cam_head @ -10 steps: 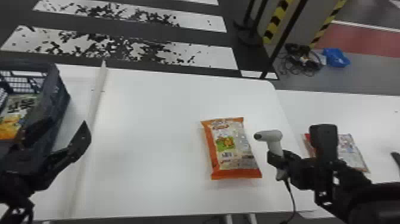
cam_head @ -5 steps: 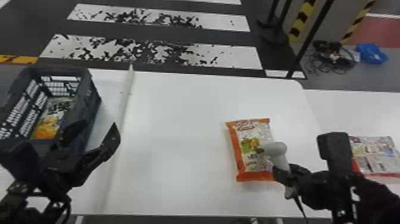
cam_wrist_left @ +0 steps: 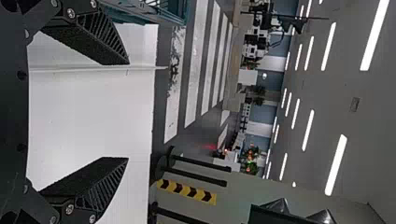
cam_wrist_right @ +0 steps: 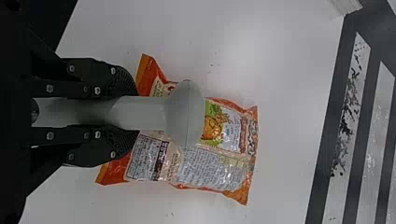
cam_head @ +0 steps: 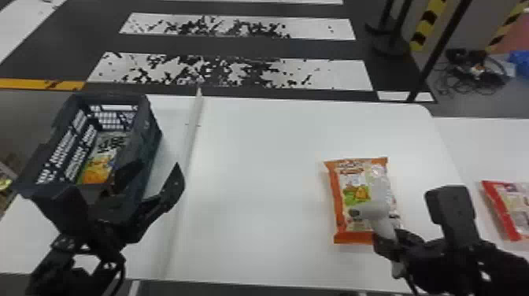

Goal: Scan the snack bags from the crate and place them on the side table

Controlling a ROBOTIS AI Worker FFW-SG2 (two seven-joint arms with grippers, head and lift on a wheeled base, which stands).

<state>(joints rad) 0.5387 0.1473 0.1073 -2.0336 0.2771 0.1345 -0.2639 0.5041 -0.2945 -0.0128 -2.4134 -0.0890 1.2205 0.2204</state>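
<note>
"Orange-edged snack bag (cam_head: 349, 197), one. Where is it lying?"

"Flat on the tabletop (cam_head: 256, 177), towards the robot's right. Its long axis is running away from the robot, roughly in line with the right claw (cam_wrist_right: 133, 113), slightly askew."

"Right claw: condition?"

"Closing off its gap around the handle of one pale grey scanner (cam_wrist_right: 184, 114). The scanner's head is hanging over the bag; whether it is touching, I cannot tell."

"Left claw (cam_wrist_left: 127, 111)?"

"Standing wide open, holding nothing, beside one dark crate (cam_head: 147, 118). It is sitting well apart from the orange-edged bag, so the right claw is being listed as nearer."

"Remaining stock?"

"One yellow bag (cam_head: 98, 167), lying in the crate. One red-edged bag (cam_head: 511, 210), lying on the side tabletop (cam_head: 480, 149), beyond the right claw."

"Step in hand?"

"Scanning, I am judging. The coming move is turning on the scanner's head facing the code; the bag's skew may be spoiling the read."
</note>
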